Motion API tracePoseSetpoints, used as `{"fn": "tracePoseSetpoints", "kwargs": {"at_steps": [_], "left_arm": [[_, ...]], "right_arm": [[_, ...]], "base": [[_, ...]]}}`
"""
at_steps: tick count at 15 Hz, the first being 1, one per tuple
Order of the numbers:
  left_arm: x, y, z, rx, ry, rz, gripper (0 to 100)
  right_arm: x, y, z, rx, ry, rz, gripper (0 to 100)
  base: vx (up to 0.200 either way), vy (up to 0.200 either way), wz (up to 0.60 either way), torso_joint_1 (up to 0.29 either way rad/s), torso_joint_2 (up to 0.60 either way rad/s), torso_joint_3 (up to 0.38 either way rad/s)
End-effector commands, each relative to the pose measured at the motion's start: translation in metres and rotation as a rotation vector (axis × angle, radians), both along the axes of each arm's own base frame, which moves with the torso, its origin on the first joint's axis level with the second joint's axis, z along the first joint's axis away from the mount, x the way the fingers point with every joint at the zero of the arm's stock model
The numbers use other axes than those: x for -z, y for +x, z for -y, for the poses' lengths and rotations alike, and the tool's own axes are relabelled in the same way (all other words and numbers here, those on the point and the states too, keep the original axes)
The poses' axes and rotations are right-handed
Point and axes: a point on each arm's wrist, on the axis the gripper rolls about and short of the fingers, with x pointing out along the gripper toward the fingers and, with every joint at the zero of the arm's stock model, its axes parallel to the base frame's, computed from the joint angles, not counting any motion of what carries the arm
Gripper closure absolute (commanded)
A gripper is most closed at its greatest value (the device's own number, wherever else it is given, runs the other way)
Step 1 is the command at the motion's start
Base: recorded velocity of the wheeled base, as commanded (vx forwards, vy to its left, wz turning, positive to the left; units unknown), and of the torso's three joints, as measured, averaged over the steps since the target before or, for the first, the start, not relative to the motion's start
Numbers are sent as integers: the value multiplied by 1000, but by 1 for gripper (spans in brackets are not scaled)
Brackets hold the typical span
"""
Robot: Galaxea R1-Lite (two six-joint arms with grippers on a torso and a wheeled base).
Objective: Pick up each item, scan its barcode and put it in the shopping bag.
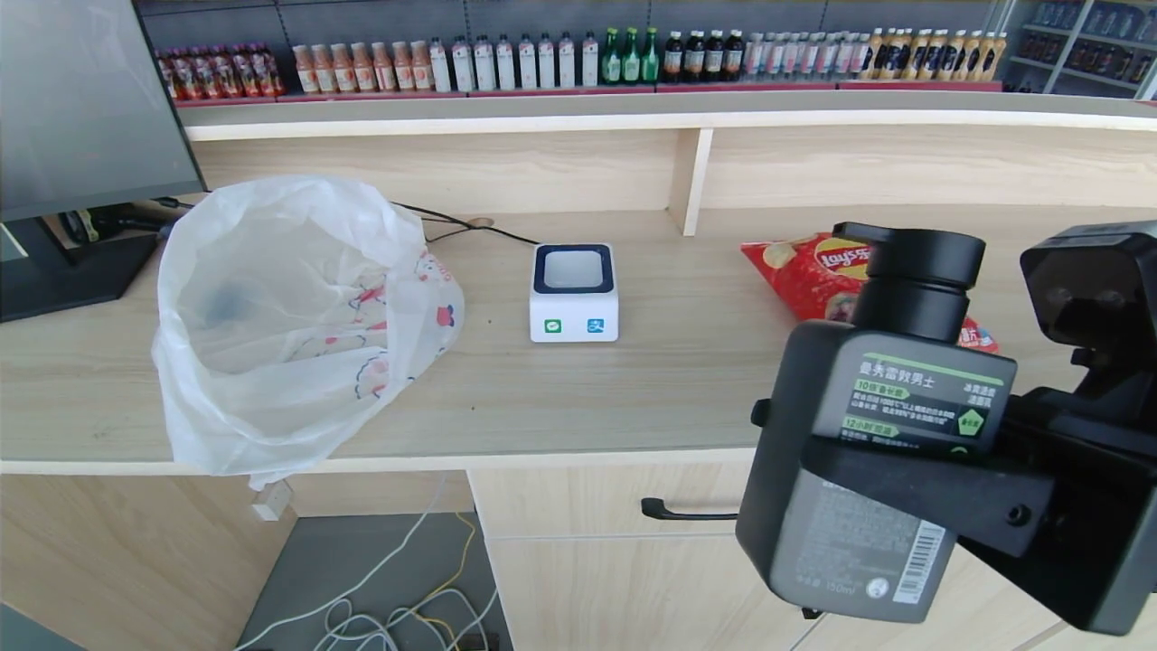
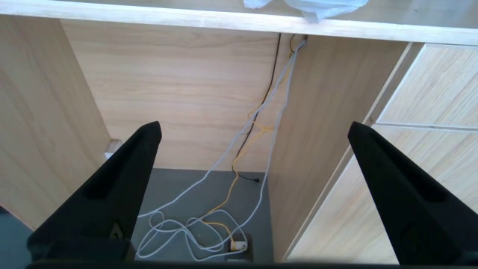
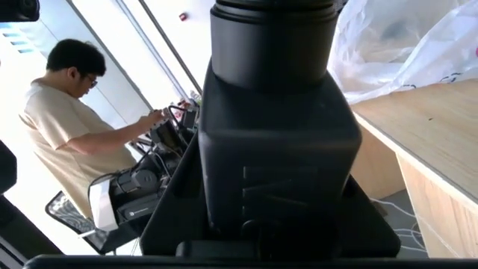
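One dark bottle (image 1: 908, 398) in right claw (image 1: 917, 493)

Lower right, your dark pump bottle (image 1: 904, 393) tilts, barcode showing; red crisp bag (image 1: 809, 271) above; white scanner (image 1: 574, 294) centre; open shopping bag (image 1: 289, 316) left.

A: Shopping bag (image 1: 298, 316), left of frame?
B: Translucent white, red-and-blue flower print.
A: Scanner (image 1: 574, 294), centre?
B: White, navy rim.
A: Right side?
B: Chip packet (image 1: 809, 271) red and yellow. Bottle (image 1: 904, 398) charcoal, green label stripes.
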Motion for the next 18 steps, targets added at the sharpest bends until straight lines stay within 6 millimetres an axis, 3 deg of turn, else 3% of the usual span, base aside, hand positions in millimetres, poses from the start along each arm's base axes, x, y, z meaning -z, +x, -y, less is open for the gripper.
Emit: {"fn": "tracePoseSetpoints", "kwargs": {"at_steps": [1, 5, 18], "left_arm": [[0, 0, 0, 0, 0, 0, 0], [0, 0, 0, 0, 0, 0, 0], [0, 0, 0, 0, 0, 0, 0]], "right_arm": [[0, -2, 3, 24, 1, 31, 100], [4, -14, 20, 240, 17, 117, 100], [-7, -11, 37, 946, -26, 364, 100]], "base": [[0, 0, 0, 0, 0, 0], [0, 0, 0, 0, 0, 0], [0, 0, 0, 0, 0, 0]]}}
